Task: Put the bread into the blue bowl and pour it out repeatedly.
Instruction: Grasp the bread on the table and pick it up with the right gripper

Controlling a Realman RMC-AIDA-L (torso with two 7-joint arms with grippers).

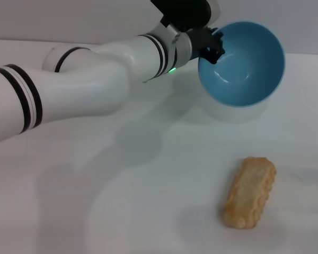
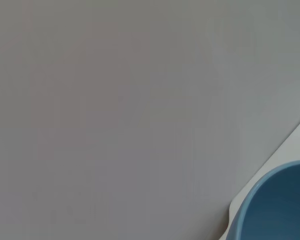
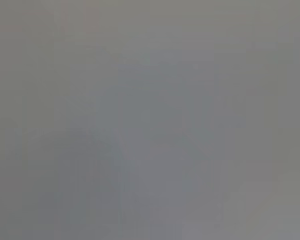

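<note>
The left claw (image 1: 214,45) is gripping the rim of the blue bowl (image 1: 244,66), holding it tilted above the table (image 1: 122,201), its empty inside facing the bread (image 1: 249,191), which is lying on the table below the bowl.

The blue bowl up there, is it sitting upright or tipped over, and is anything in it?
Tipped and empty. The blue bowl faces the camera, held at its rim by the left gripper; the bread lies on the table.

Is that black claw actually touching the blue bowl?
Touching. The head view shows the left gripper clamped on the rim of the tilted blue bowl, holding it above the table.
</note>
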